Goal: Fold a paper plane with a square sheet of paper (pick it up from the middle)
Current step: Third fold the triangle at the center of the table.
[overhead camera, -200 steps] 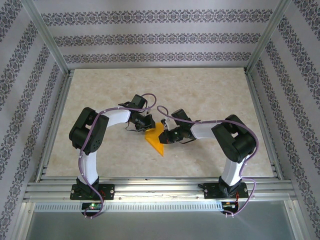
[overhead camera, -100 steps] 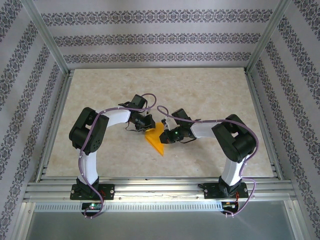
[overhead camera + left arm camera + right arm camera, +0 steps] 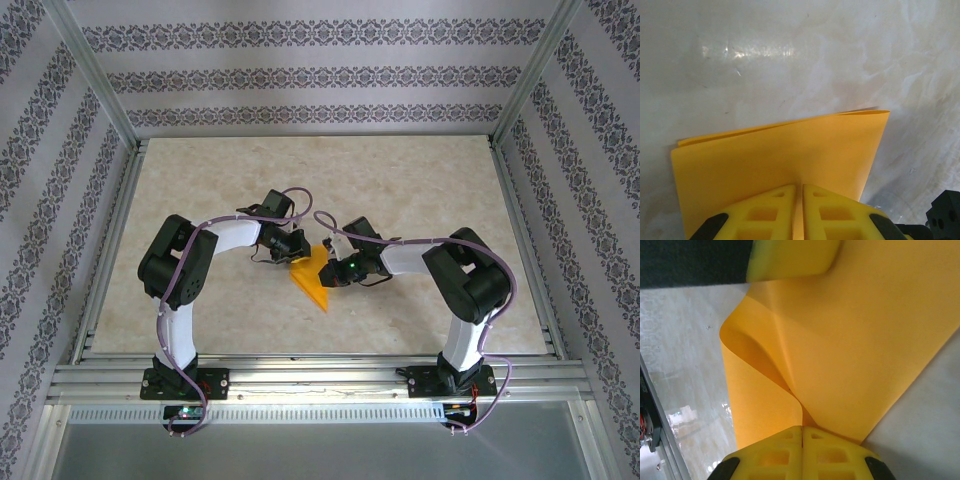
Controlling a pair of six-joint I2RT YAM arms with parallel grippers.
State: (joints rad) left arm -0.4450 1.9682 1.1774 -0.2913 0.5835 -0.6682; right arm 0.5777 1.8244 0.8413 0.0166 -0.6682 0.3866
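Observation:
The square sheet of paper [image 3: 313,277] is a folded orange wedge at the table's middle, its point toward the near edge. My left gripper [image 3: 298,252] sits at its far-left edge, and in the left wrist view this left gripper [image 3: 799,188] is slightly open with its yellow fingers at the sheet. My right gripper [image 3: 336,268] meets the wedge from the right. In the right wrist view, the right gripper [image 3: 802,429] is shut on a raised crease of the paper [image 3: 865,340], which curls up on the left. The left finger [image 3: 790,260] shows at the top.
The marble-patterned table top [image 3: 420,190] spreads bare around the paper. Aluminium rails [image 3: 310,375] run along the near edge, and patterned walls close the other sides. Both arms bend inward, their wrists close together over the paper.
The right wrist has barely moved. The left arm and the orange wedge stay where they were.

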